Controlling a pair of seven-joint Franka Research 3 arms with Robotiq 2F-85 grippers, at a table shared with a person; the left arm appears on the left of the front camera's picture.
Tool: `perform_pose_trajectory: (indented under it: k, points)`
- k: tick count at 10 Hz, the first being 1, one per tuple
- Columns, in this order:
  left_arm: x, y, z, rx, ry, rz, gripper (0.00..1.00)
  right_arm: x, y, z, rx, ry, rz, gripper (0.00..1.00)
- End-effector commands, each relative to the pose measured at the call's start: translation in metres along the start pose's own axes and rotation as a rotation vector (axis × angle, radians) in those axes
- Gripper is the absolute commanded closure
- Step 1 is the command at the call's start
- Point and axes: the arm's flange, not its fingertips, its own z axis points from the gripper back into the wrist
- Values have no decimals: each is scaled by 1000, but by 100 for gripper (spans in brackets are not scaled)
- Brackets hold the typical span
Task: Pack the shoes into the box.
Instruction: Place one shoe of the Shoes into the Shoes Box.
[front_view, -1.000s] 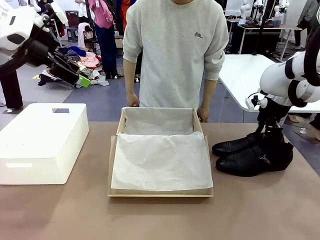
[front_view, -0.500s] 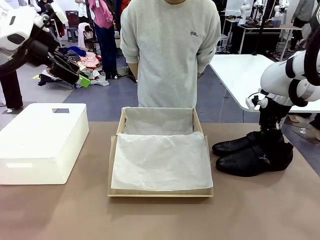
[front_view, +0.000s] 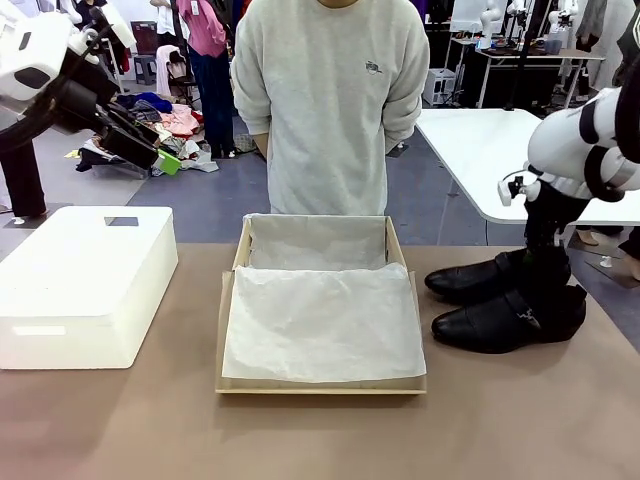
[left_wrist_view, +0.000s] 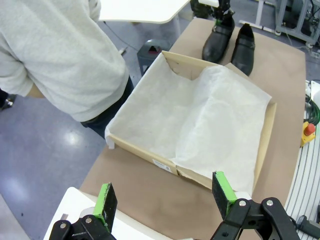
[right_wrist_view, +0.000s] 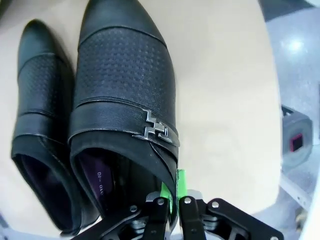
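Right gripper (right_wrist_view: 174, 188) pinches the buckled shoe (right_wrist_view: 125, 90) by its rim.

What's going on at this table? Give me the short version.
The robot is packing a pair of black shoes into the box, and no shoe is in yet. The right gripper is shut on the rim of one shoe, with the other shoe beside it, both to the right of the box. The box lies open, lined with tissue paper. The left gripper hangs open, raised. The person stands at the far side, touching nothing.

Far shoe (front_view: 468, 281) heel behind right arm (front_view: 580, 150)
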Motion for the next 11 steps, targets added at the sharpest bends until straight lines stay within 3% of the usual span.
perform_pose_trajectory:
  k: [1,6,11]
  points:
    - [-1,2,0,-14,-11,-11,0,10,-2,46,-9,14,-106,100]
    - [-1,2,0,-14,-11,-11,0,74,16,134,12,42,-130,100]
    - [-1,2,0,-14,-11,-11,0,178,30,168,-39,133,-96,100]
